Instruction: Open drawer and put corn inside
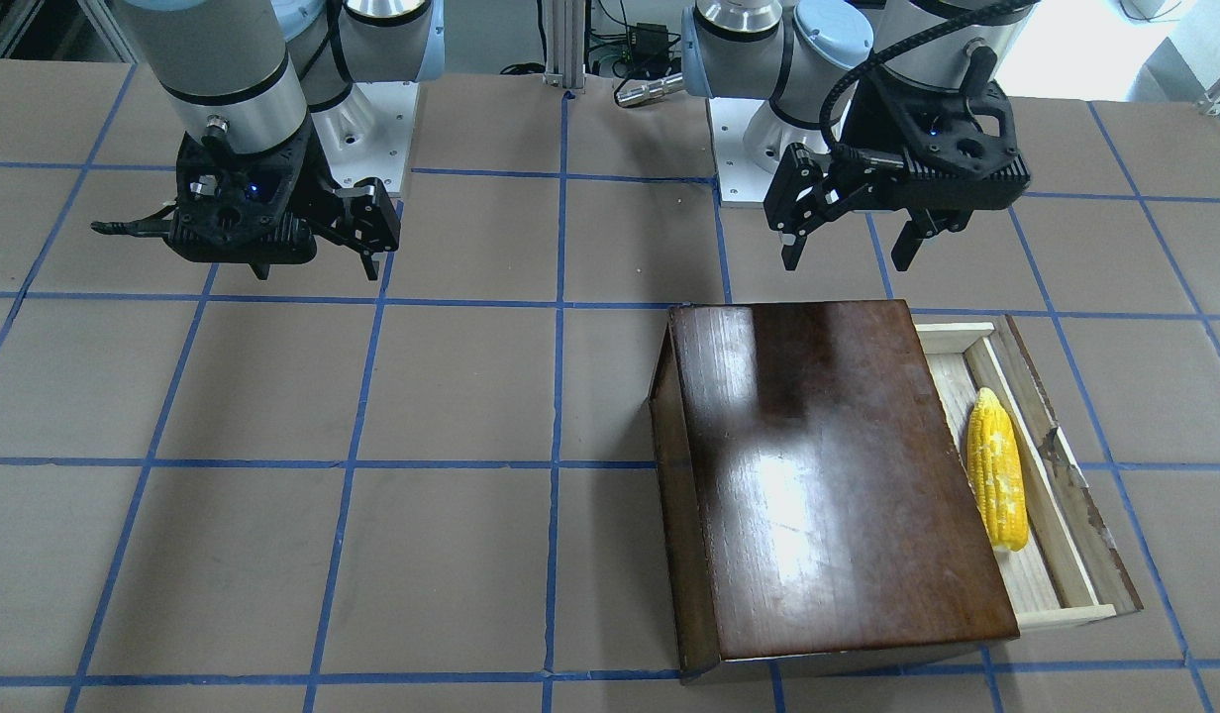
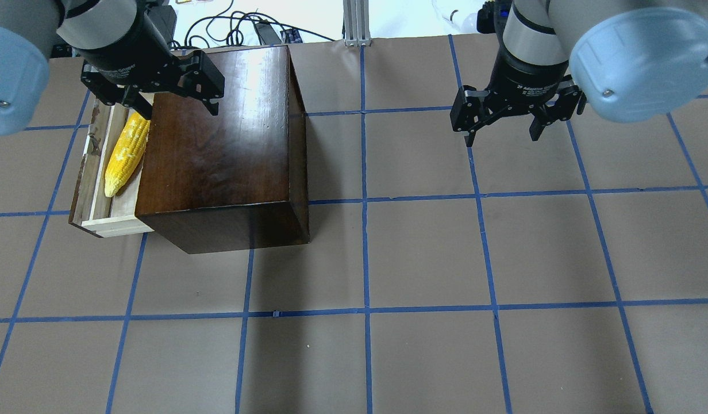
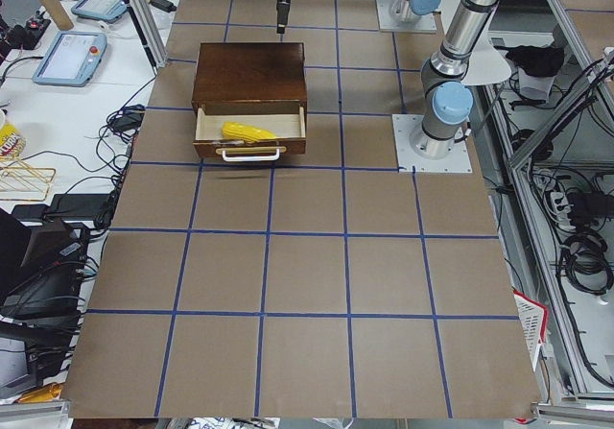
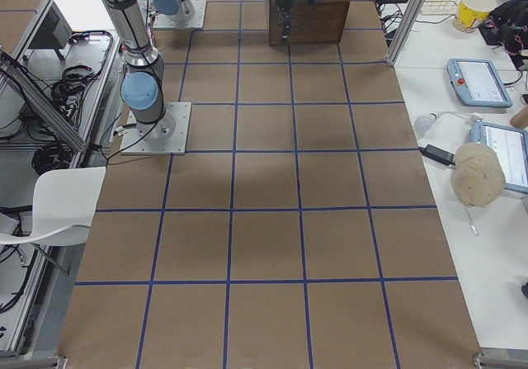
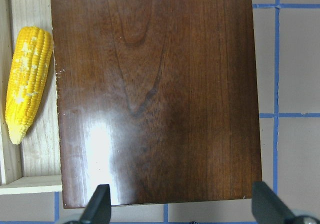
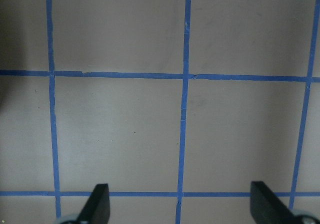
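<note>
1. Yellow plastic makes up the corn (image 1: 998, 470), a small toy cob with rows of bumpy kernels and some paler, whitish flecks along its length. It is thick at one end and tapers to a point at the other.
2. It lies flat on the pale bare-wood floor of the drawer (image 1: 1066, 475), lengthwise and parallel to the dark front panel. The pointed tip faces the robot's edge of the worktop and the blunt end faces the opposite edge. It sits just beside the opening of the box (image 1: 828, 475), and nothing grips it.
3. The drawer is pulled partly out of the box toward the worktop's left end. Its pale side walls and scuffed dark-brown front are in view, and the exterior left view shows a light pull on that front.
4. The box is glossy dark-brown wood with bright glare on its top. It stands by the worktop's edge across from the robot, on the left arm's side.
5. The left gripper (image 2: 176, 106) hangs above the box, raised clear of it. Its two fingers are spread wide and hold nothing. Its wrist camera looks down on the box top with the corn at one side.
6. The right gripper (image 2: 501, 135) is also spread wide and empty. It hovers over bare brown paper (image 2: 423, 253) crossed by blue tape lines (image 2: 365, 230), well apart from the box and toward the worktop's right end.
</note>
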Controlling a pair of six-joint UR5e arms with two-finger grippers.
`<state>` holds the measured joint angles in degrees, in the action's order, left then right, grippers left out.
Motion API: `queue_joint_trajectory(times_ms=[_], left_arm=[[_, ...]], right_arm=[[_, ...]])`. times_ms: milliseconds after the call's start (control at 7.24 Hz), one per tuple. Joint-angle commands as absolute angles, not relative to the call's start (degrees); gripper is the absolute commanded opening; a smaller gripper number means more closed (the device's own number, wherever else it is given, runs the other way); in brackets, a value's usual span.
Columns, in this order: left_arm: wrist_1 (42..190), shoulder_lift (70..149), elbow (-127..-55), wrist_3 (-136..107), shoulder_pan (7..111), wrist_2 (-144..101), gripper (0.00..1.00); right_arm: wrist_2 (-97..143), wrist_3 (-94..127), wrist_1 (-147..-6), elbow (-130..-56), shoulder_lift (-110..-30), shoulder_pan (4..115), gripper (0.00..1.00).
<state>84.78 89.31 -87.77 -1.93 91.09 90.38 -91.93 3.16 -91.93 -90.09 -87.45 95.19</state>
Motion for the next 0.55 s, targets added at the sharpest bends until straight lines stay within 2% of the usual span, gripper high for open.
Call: queue_joint_trajectory(times_ms=[0, 414], left_arm=[[85.8, 89.2, -87.6, -1.9, 91.1, 90.4, 1.0], [88.2, 89.7, -86.1, 0.1, 91.0, 91.1, 1.0]], right_arm=[[-91.9, 3.2, -91.9, -90.1, -87.5, 95.2, 1.0], [-91.9, 3.2, -91.9, -90.1, -87.5, 95.2, 1.0]])
